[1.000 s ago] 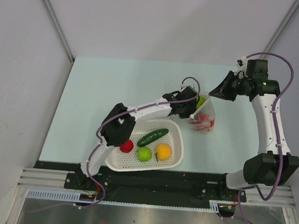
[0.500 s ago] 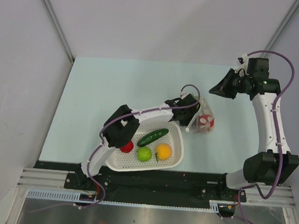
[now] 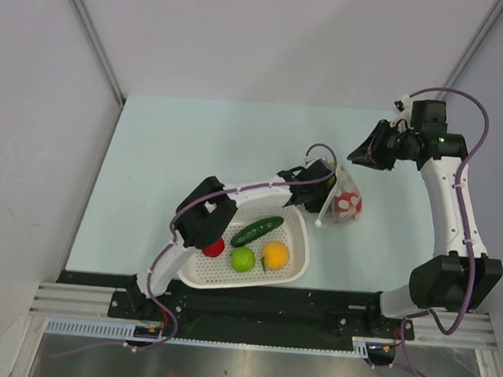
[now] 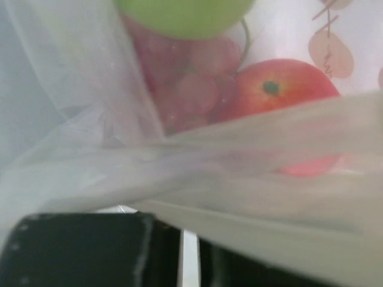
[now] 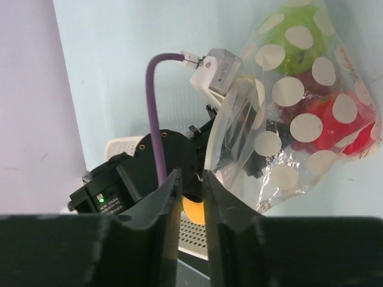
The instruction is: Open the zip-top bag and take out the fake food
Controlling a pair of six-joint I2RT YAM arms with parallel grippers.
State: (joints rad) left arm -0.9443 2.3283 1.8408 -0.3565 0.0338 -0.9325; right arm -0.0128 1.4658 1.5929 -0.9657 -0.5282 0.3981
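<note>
- The worktop (image 3: 175, 166) carries everything. I take the white basket (image 3: 296, 269) at its near middle to be my drop-off, since it lies close under the left arm.
- The zip-top bag (image 3: 347, 204) sits just right of the basket's far corner, its mouth end at the left gripper (image 3: 323, 189). I read that as a hold to keep the floppy pouch from sliding while it is worked open.
- Film drapes across the left wrist camera. The jaws below look close together, but I cannot tell whether they pinch the plastic.
- The right gripper (image 5: 191, 176) hangs above the bag, apart from it. Its jaws are narrow with nothing between them, probably lining up on the other lip.
- The fake food (image 3: 274, 256) is split. A cucumber (image 3: 257, 231) and round pieces rest in the basket, while a green fruit (image 4: 185, 12) and a red fruit (image 4: 281, 89) sit inside the bag. I judge the emptying unfinished.
</note>
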